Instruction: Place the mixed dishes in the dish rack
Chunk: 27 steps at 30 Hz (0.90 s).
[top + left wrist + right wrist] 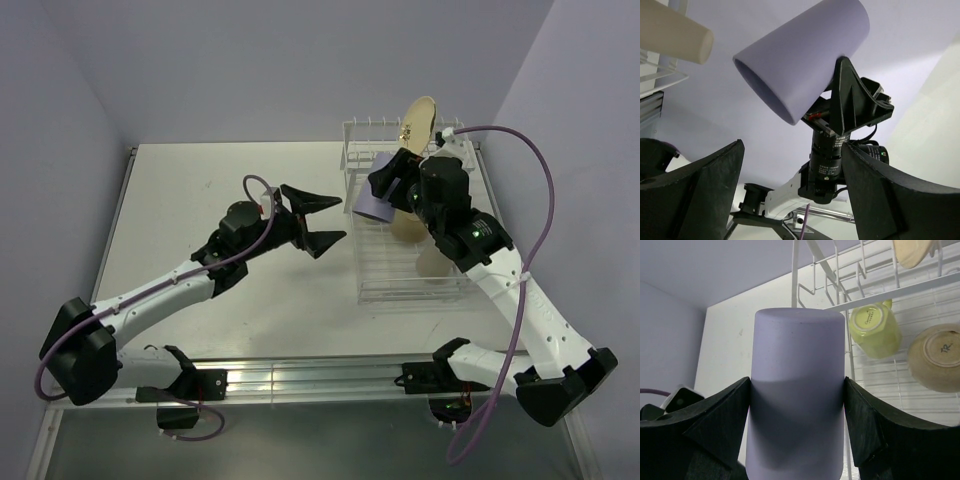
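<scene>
Lavender walls enclose a white bench [230, 190]. On its right side stands the dish rack [400, 288], with a cream plate [418, 122] upright in the prongs and a yellow-green mug [874, 330] and tan tumbler [939, 357] on the grid. The right fingers [715, 425] are clenched on the lavender tumbler [797, 390], lifted over the rack's left edge. The left fingers [322, 243] are spread wide nearby, grasping nothing.

The right fingers [384, 183] clasp the lavender tumbler [374, 207] at the dish rack [400, 285]'s left edge; left fingers [312, 198] gape.
</scene>
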Motion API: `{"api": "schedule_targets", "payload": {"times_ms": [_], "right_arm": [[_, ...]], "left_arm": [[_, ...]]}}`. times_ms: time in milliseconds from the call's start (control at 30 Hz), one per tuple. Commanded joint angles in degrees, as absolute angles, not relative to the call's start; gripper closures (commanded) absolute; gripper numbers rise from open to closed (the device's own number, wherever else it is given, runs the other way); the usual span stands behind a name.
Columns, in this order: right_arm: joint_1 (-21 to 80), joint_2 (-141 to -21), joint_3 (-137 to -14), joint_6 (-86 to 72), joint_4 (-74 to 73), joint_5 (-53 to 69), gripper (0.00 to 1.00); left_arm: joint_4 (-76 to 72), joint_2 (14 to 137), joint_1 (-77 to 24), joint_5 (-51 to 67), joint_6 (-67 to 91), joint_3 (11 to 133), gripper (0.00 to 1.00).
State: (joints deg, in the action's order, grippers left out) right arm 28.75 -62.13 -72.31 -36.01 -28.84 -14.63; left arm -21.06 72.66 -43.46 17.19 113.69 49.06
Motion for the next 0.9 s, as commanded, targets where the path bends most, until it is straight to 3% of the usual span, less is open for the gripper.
{"api": "schedule_targets", "payload": {"times_ms": [0, 633, 800, 867], "right_arm": [[29.3, -60.5, -73.4, -38.7, -24.8, -13.5, 0.54], [29.3, -49.1, -59.9, -43.1, -12.5, -7.0, 0.54], [29.2, -47.0, -58.0, -43.2, -12.8, -4.8, 0.54], [29.2, -46.2, -57.6, -43.2, -13.1, -4.0, 0.53]], "left_arm": [[-28.7, 74.3, -44.3, 13.5, 121.9, 52.6, 0.16], [-41.0, 84.4, -46.4, 9.8, 124.2, 59.4, 0.21], [-42.8, 85.0, -46.6, 8.9, 124.6, 59.6, 0.33], [-43.5, 85.0, -46.5, 8.9, 124.7, 59.3, 0.45]]}}
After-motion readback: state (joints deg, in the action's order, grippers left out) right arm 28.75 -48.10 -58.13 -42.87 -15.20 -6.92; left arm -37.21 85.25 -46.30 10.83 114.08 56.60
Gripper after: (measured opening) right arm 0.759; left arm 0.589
